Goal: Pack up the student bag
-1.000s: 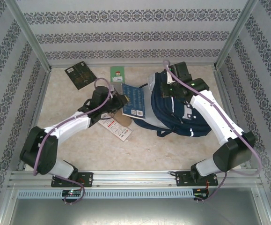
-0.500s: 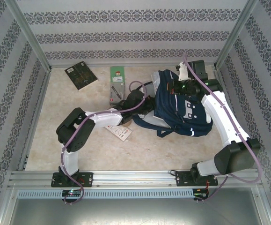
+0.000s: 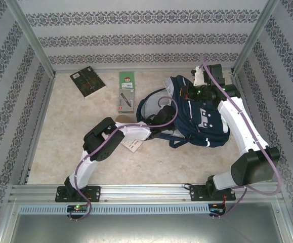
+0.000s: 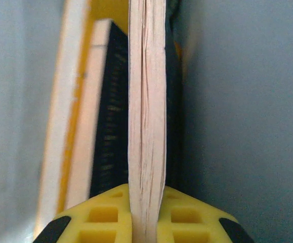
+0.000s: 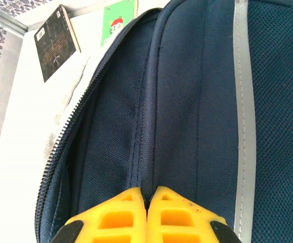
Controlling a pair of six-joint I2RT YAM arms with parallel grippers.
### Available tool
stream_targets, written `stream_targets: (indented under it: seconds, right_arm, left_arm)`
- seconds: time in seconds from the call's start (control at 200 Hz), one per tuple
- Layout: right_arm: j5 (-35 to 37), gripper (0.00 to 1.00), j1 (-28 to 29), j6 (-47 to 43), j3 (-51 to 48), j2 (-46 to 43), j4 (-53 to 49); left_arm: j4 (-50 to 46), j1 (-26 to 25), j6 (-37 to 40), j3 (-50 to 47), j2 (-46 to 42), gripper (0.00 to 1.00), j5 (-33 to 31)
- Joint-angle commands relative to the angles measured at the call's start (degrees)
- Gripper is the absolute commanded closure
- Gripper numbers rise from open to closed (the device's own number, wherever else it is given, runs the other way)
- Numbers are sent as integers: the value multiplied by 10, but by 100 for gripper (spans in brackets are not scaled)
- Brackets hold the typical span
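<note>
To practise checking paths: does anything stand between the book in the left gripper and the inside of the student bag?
Nothing visible does. The right gripper pinches the student bag fabric, holding its mouth open, and the left gripper has the book at that mouth. A dark flat item stands beside the book, not ahead.

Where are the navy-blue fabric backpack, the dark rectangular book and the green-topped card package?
Navy-blue fabric backpack (image 3: 192, 129), top external view, on its front panel.
Dark rectangular book (image 3: 87, 81), top external view, middle of its cover.
Green-topped card package (image 3: 126, 93), top external view, middle of the card.
</note>
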Motion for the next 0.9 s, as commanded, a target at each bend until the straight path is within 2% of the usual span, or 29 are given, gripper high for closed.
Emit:
stream_targets:
  seconds: [0.0,0.08,0.155,0.29,0.35,0.59,0.684,0.894]
  right_arm:
    - [-53,100,3,8,41,-7,83]
    - [-51,100,2,6,36,-10,82]
    - [-48,100,-2,4,31,-13,81]
    - [-42,100,-11,1,19,-18,81]
    - [-39,100,-15,0,13,-21,82]
    - [-5,100,-22,-19,-6,-27,68]
    - [9,100,-22,-27,-25,-30,69]
    - [37,100,-16,-43,-83,-35,78]
  left_arm:
    - [-25,-14,-1,30,20,61,-13]
    - [-47,-14,3,21,8,41,-23]
    - [-69,-14,13,7,-14,27,-41]
    - [-132,-14,38,-11,-57,10,-72]
    - [-157,-11,49,-19,-76,6,-83]
    - [-205,17,61,-82,-169,2,-101]
    - [-262,35,66,-91,-208,2,-102]
    - [-378,60,131,-92,-294,3,-109]
